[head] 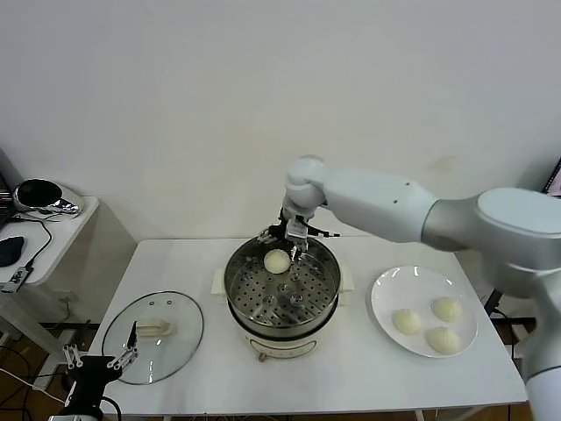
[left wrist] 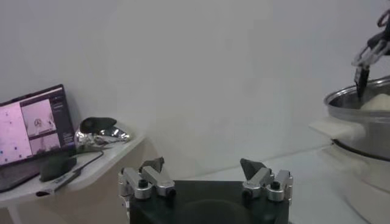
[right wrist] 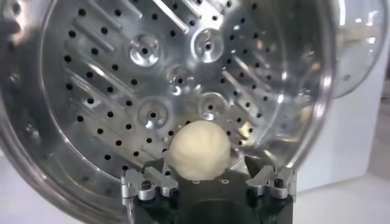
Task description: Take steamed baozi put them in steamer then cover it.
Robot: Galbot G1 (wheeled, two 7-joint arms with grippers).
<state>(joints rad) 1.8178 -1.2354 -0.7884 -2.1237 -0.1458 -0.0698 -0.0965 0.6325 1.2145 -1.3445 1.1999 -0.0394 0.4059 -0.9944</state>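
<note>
The steamer (head: 282, 298), a shiny steel pot on a cream base, stands mid-table. One baozi (head: 277, 260) lies on its perforated tray at the far side. My right gripper (head: 292, 235) hangs just above that bun, open. In the right wrist view the bun (right wrist: 199, 149) sits between the spread fingers (right wrist: 158, 167) without touching them. Three more baozi (head: 431, 324) lie on the white plate (head: 386, 289) at the right. The glass cover (head: 180, 346) lies flat on the table at the left. My left gripper (head: 98, 360) is open and empty, held well above the table near the cover.
A side table (head: 61, 232) at the far left holds a laptop (left wrist: 30, 131), a shiny chrome object (head: 39, 195) and cables. The left wrist view shows the steamer's rim (left wrist: 359, 100) and the right gripper's fingers (left wrist: 364, 61) farther off.
</note>
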